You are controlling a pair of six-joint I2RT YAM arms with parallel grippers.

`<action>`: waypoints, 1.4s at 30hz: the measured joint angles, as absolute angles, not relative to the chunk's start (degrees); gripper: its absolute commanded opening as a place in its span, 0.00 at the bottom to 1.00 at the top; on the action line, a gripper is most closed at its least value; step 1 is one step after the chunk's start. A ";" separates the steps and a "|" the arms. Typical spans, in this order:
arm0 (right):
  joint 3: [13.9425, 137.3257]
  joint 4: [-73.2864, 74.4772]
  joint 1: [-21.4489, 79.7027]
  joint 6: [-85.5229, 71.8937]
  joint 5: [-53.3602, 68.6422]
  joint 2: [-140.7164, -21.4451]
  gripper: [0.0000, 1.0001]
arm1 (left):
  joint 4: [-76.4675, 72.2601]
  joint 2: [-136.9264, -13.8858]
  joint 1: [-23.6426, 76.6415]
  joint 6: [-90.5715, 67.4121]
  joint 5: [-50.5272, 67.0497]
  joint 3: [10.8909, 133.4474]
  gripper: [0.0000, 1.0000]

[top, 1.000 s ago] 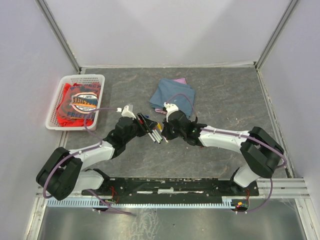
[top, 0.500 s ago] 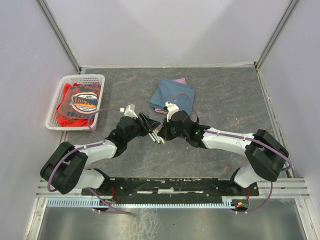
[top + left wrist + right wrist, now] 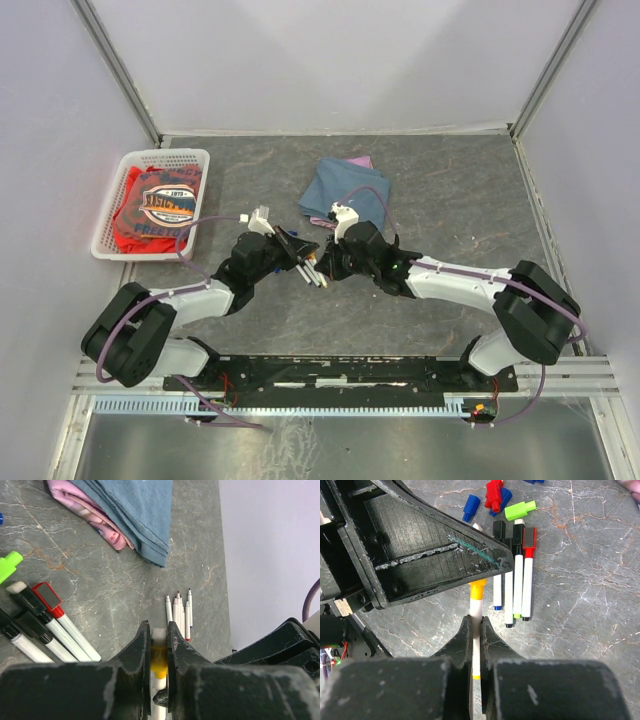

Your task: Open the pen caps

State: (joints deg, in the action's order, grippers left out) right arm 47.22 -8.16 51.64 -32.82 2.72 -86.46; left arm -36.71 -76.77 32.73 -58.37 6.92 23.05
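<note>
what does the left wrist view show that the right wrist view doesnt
Only the left wrist view: the folded blue cloth lying over a pink cloth, and a row of thin pens with bare tips.
Only the right wrist view: a loose red cap, and the right gripper shut on the white barrel.
Both: the yellow cap pinched in the left gripper, the green cap and the red-capped marker.

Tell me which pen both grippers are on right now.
The yellow-capped pen: right gripper pinches its white barrel, left gripper is shut on its yellow cap. The other pens lie loose on the table, untouched.
</note>
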 measured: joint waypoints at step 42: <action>39.51 0.51 54.68 -27.31 -19.94 -78.19 0.01 | -32.01 -82.59 39.86 -58.46 -12.32 34.54 0.03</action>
